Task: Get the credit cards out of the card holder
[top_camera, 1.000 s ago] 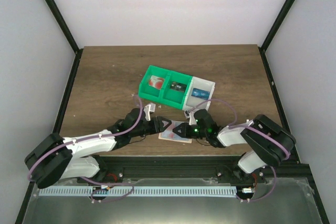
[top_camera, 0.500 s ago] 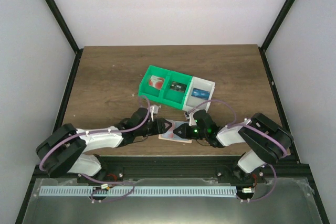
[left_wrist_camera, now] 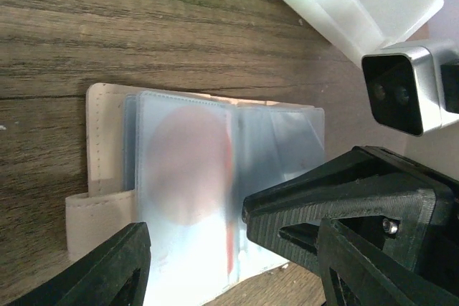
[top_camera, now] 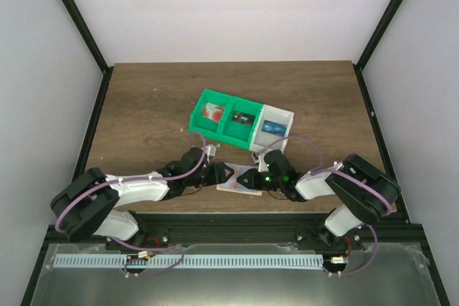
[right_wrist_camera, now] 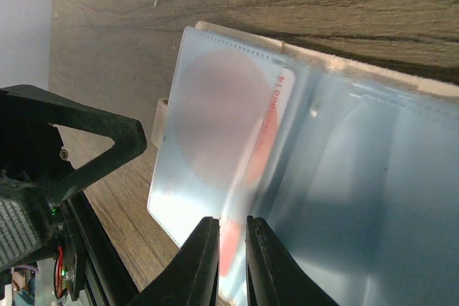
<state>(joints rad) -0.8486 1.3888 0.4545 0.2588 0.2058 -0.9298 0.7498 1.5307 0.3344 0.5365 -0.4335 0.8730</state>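
Observation:
The card holder (top_camera: 239, 180) lies open on the table near the front edge, showing pale blue clear sleeves (left_wrist_camera: 190, 177) and a tan edge (left_wrist_camera: 100, 148). A red-and-white credit card (right_wrist_camera: 269, 127) sits in one sleeve. My right gripper (right_wrist_camera: 233, 263) is closed to a narrow gap on the card's red end at the sleeve's near edge. My left gripper (left_wrist_camera: 197, 245) is open, with its fingers on either side of the sleeve page. The two grippers face each other over the holder, the left (top_camera: 226, 174) and the right (top_camera: 254, 177).
Just behind the holder is a row of bins: a green two-compartment bin (top_camera: 222, 121) and a white bin (top_camera: 277, 128), each holding a card. The white bin (left_wrist_camera: 380, 5) is close beyond the left fingers. The table's front rail (top_camera: 229, 221) is on the near side of the grippers.
The left arm has swung lower and closer, bringing its gripper to the card holder's left side and opening a little wider. The right gripper has narrowed slightly on the card.

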